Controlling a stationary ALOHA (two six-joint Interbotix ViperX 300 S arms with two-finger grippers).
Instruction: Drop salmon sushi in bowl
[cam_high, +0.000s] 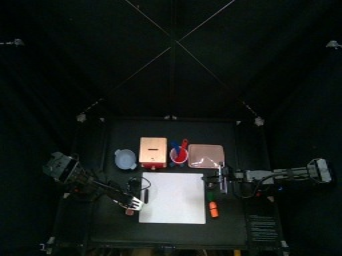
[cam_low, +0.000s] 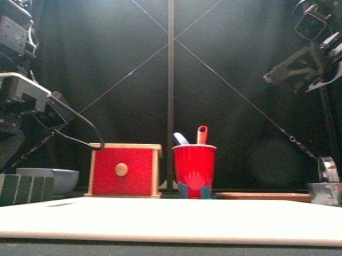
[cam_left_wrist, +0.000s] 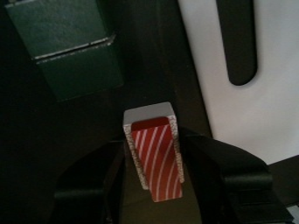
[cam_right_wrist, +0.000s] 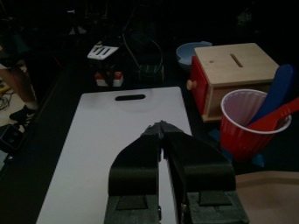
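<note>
My left gripper (cam_left_wrist: 156, 175) is shut on the salmon sushi (cam_left_wrist: 156, 155), a red piece with white stripes on white rice. In the top view this gripper (cam_high: 131, 201) is at the left edge of the white cutting board (cam_high: 174, 197), in front of the bowl. The pale blue bowl (cam_high: 127, 158) stands at the back left, next to the red box (cam_high: 156, 152), and also shows in the right wrist view (cam_right_wrist: 193, 48). My right gripper (cam_right_wrist: 165, 131) is shut and empty over the board, near its right edge in the top view (cam_high: 222, 180).
A red cup (cam_right_wrist: 247, 121) with a blue and a red utensil stands right of the red box (cam_right_wrist: 237, 77). A pink mat (cam_high: 207, 154) lies at the back right. An orange piece (cam_high: 213, 209) lies at the board's right edge. A dark green block (cam_left_wrist: 76, 44) is near the left gripper.
</note>
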